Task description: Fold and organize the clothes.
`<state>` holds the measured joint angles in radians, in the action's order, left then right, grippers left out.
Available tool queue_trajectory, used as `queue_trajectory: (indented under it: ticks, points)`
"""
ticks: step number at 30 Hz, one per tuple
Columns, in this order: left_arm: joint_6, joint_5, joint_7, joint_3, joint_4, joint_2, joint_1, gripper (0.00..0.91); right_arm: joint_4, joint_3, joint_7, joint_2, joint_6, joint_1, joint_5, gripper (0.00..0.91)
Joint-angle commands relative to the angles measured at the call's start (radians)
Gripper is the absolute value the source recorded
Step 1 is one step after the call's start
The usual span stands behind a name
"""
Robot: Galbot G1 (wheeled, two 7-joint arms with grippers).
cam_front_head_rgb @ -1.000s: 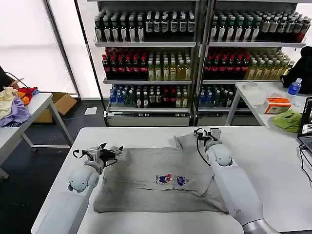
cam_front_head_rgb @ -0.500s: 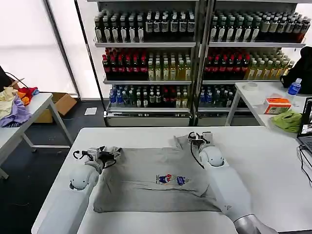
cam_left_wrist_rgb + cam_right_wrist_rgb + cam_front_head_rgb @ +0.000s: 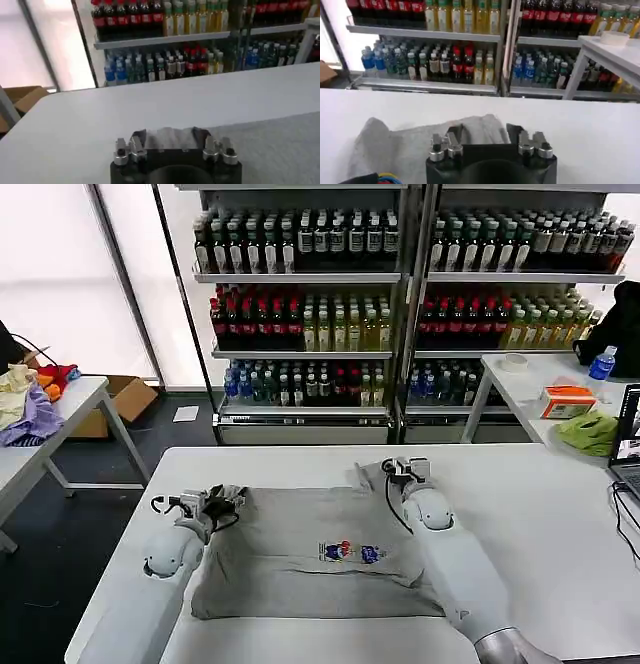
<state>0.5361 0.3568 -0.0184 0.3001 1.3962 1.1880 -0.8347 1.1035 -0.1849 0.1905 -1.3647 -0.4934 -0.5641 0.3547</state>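
On the table: a wide white tabletop (image 3: 560,514) fills the foreground, with shelves of coloured drink bottles (image 3: 400,294) behind it at 12 o'clock.
Shirt: a light grey cotton T-shirt (image 3: 300,529) with a small multicolour chest print (image 3: 352,552) lies flat in the middle of the table, its lower part folded up; one short sleeve (image 3: 372,475) points to 1 o'clock.
Right gripper: the black right gripper (image 3: 405,470) sits at the sleeve, at 1 o'clock of the shirt; its fingers (image 3: 455,134) are closed on the grey cloth.
Left gripper: the black left gripper (image 3: 222,502) is at the shirt's edge at 10 o'clock; the fingers (image 3: 202,136) hold a fold of the grey cloth.
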Motion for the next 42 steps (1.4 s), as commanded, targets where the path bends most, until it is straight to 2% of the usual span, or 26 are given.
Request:
queue_trajectory:
  ticks: [1,6,11,14,21,24,34,42]
  points:
    - [0.010,-0.004,-0.004,0.000,0.003,0.013,-0.029,0.010,0.034,0.001,0.000,0.003,-0.005,-0.033,0.000,0.000]
    - [0.008,-0.001,-0.003,0.007,0.022,0.023,-0.035,0.000,0.074,-0.001,-0.002,0.011,-0.011,-0.053,0.011,0.000]
    - [-0.015,0.010,0.012,0.020,0.054,0.022,-0.034,0.000,0.172,-0.017,0.005,0.020,-0.019,-0.097,0.064,0.000]
    - [-0.045,0.010,0.019,0.026,0.077,0.022,-0.039,0.000,0.214,-0.029,0.008,0.026,-0.012,-0.116,0.067,0.000]
    - [-0.178,-0.015,0.039,0.034,0.140,0.027,-0.069,0.000,0.341,-0.060,0.011,0.042,0.037,-0.152,0.036,0.000]
    - [-0.200,-0.013,0.039,0.041,0.181,0.021,-0.084,0.000,0.396,-0.073,0.017,0.048,0.043,-0.158,0.042,0.000]
    - [-0.207,-0.012,0.031,0.067,0.275,-0.001,-0.151,0.000,0.567,-0.082,0.042,0.070,0.031,-0.222,0.059,0.000]
    - [-0.202,-0.019,0.022,0.097,0.344,-0.013,-0.242,0.000,0.710,-0.111,0.066,0.071,0.024,-0.393,0.047,0.000]
